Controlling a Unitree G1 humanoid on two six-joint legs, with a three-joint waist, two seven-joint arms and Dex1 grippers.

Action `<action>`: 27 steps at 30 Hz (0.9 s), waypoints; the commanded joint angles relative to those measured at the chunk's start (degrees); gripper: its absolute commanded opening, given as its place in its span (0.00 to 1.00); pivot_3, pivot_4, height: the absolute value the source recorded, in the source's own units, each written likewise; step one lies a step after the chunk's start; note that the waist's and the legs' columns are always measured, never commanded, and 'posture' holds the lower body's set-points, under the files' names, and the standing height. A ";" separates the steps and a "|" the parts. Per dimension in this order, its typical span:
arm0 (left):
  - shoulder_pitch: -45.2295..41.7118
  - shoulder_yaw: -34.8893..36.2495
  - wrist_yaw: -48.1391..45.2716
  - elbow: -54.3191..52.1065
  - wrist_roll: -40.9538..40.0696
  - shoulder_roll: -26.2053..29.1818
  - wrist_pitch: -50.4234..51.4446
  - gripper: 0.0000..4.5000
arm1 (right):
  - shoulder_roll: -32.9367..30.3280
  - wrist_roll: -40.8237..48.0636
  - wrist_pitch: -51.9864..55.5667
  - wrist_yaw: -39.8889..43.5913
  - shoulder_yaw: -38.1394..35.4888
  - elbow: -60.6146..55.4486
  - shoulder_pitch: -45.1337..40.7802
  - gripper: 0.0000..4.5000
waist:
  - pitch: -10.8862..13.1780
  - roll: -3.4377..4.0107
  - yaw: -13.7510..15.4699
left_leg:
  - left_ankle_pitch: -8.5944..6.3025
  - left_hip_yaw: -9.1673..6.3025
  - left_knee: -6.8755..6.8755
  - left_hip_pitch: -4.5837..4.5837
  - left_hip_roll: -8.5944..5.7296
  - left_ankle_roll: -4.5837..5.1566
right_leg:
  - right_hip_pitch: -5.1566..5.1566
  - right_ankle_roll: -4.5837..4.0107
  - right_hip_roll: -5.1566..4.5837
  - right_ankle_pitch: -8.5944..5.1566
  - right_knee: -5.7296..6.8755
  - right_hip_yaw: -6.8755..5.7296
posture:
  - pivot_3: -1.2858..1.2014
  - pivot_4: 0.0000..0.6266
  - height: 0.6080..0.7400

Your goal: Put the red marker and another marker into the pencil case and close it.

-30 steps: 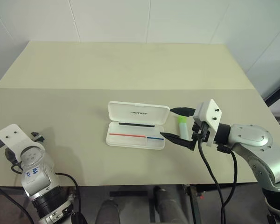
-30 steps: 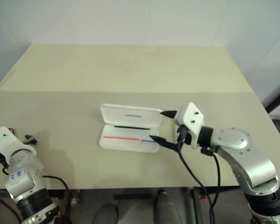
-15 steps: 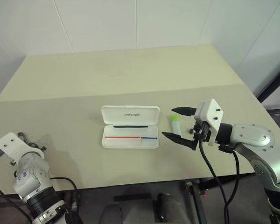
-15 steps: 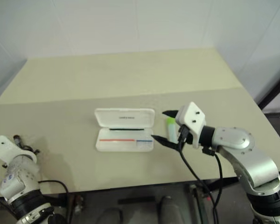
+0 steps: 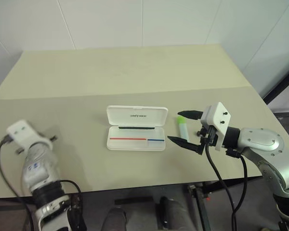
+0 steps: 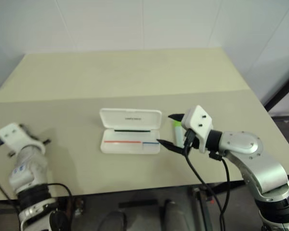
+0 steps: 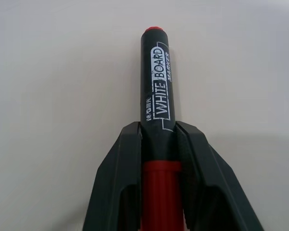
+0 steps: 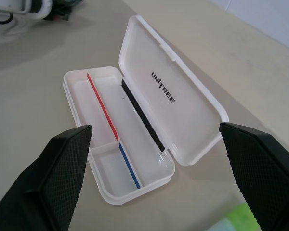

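The red marker (image 7: 156, 91), black-barrelled with a red end, sticks out from between the fingers of my left gripper (image 7: 157, 127), which is shut on it. That gripper (image 5: 49, 140) hovers over the table's near left part, well left of the pencil case (image 5: 136, 139). The white case lies open at the middle, lid (image 5: 137, 115) folded back, tray (image 8: 106, 159) empty. Another marker (image 5: 182, 128), pale with a green cap, lies just right of the case. My right gripper (image 5: 174, 126) is open, with its fingers near the green-capped marker and facing the case.
The beige table (image 5: 111, 77) has open surface behind and to the left of the case. White tiled walls rise at the back. The table's right edge (image 5: 260, 103) is near my right arm.
My left hand has moved forward and up over the table's left side. The right arm has stayed still. The head camera has shifted a little.
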 commanded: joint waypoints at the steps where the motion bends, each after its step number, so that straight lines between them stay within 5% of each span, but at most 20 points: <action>1: -5.88 -7.43 -7.40 -1.41 -0.14 2.46 -4.64 0.14 | -0.43 -0.26 -0.79 -0.21 -2.06 -0.53 -0.89 1.00 | 0.03 -0.38 0.33 | -0.05 0.04 -0.01 -0.16 0.00 0.07 | -0.11 -0.28 0.00 0.17 -0.02 0.02 | 0.52 0.24 1.00; 9: -19.62 -17.90 -25.46 7.10 -0.85 8.52 -13.04 0.14 | -0.57 -0.50 -0.77 -1.04 -3.21 -1.31 -0.39 1.00 | 0.13 -0.19 0.45 | 0.02 0.55 -0.33 -1.34 -0.05 -0.14 | -2.14 0.53 0.03 0.21 0.93 0.14 | 0.52 0.24 1.00; 19: -33.67 -21.67 -47.76 19.27 -6.14 10.33 -21.66 0.14 | -0.61 -0.64 -0.21 -2.69 -4.84 -2.99 1.31 1.00 | 0.15 -0.17 2.10 | -0.09 0.83 0.00 -1.36 -0.05 0.09 | -2.06 0.72 -0.03 0.35 0.90 0.21 | 0.52 0.24 1.00; 27: -35.25 -29.82 -72.16 11.32 -12.39 9.74 -20.05 0.14 | -0.68 -0.54 0.40 -4.17 -6.08 -4.70 2.94 1.00 | 0.17 -0.14 2.10 | -0.12 0.84 0.19 -1.41 -0.06 0.15 | -1.93 0.76 -0.03 0.46 1.05 0.29 | 0.52 0.24 1.00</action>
